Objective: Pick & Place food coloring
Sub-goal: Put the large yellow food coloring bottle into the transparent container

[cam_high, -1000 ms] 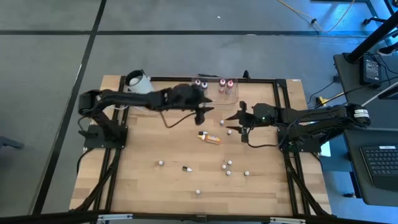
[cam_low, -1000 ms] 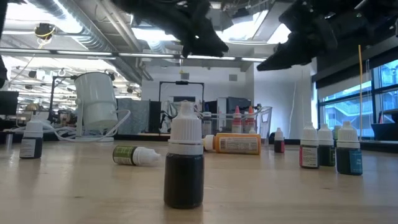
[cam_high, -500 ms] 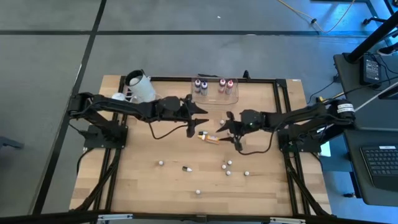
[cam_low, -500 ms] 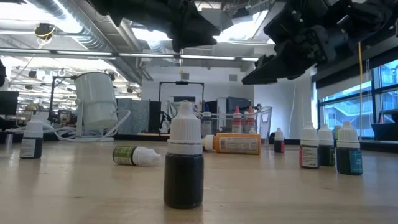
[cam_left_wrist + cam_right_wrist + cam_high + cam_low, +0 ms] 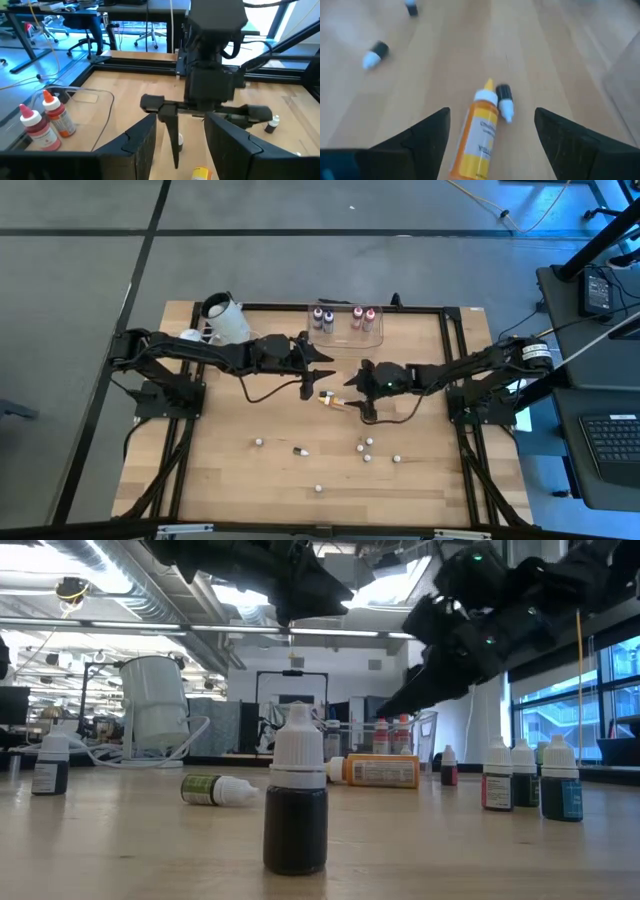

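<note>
The orange-yellow food coloring bottle (image 5: 336, 401) lies on its side mid-table, also seen in the right wrist view (image 5: 477, 137) and the low view (image 5: 380, 771). A small dark bottle (image 5: 505, 102) lies beside its cap end. My right gripper (image 5: 352, 392) hovers open just above and to the right of the orange bottle, its fingers spread to either side (image 5: 490, 145). My left gripper (image 5: 322, 372) is open (image 5: 182, 150) and waits in the air near the clear tub (image 5: 347, 323), which holds purple and red bottles (image 5: 37, 127).
Several tiny bottles stand or lie across the near half of the table (image 5: 366, 450), (image 5: 258, 442), (image 5: 318, 489). In the low view one dark bottle (image 5: 296, 805) stands close and a green one (image 5: 215, 789) lies flat. A white cup (image 5: 225, 318) stands at the far left.
My right gripper has moved toward the table's left and come down toward the orange-yellow bottle, staying open. My left gripper drew back a little from the tub toward the near edge early on, then held still. No bottle has moved.
</note>
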### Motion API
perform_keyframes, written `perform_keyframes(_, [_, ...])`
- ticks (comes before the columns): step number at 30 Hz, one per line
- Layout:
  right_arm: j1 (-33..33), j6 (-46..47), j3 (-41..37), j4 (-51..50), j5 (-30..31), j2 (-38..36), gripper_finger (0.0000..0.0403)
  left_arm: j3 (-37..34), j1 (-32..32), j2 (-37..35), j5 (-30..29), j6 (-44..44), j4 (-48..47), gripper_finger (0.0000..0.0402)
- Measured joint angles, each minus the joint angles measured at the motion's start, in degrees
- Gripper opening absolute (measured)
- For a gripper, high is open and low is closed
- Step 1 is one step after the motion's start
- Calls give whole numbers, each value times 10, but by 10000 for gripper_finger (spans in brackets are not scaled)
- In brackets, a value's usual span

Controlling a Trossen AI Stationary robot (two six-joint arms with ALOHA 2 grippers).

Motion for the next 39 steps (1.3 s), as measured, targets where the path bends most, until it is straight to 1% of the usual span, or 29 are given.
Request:
perform_keyframes(6, [1,0,128,-247,-6,34,292,0,0,0,0,11,-2,166])
perform_keyframes(8, [1,1,172,-304,-6,57,292,0,0,0,0,19,-2,166])
perform_keyframes(11, [1,11,220,-348,-6,99,292,0,0,0,0,20,-4,163])
perform_keyframes(17, [3,3,268,-383,-6,181,292,0,0,0,0,20,-15,163])
perform_keyframes(20, [5,-2,276,-386,-6,205,291,0,0,0,0,20,-17,166])
perform_keyframes(23, [8,-2,277,-381,2,216,281,0,0,0,0,20,-17,166])
perform_keyframes(27, [14,-2,277,-377,14,215,245,0,0,0,0,21,-18,162])
perform_keyframes(35, [17,-2,276,-372,13,213,136,0,0,1,0,21,-19,165])
perform_keyframes(37, [17,-5,276,-372,13,213,118,0,0,1,0,21,-19,166])
perform_keyframes(39, [17,-9,276,-372,13,212,110,0,0,1,0,21,-19,165])
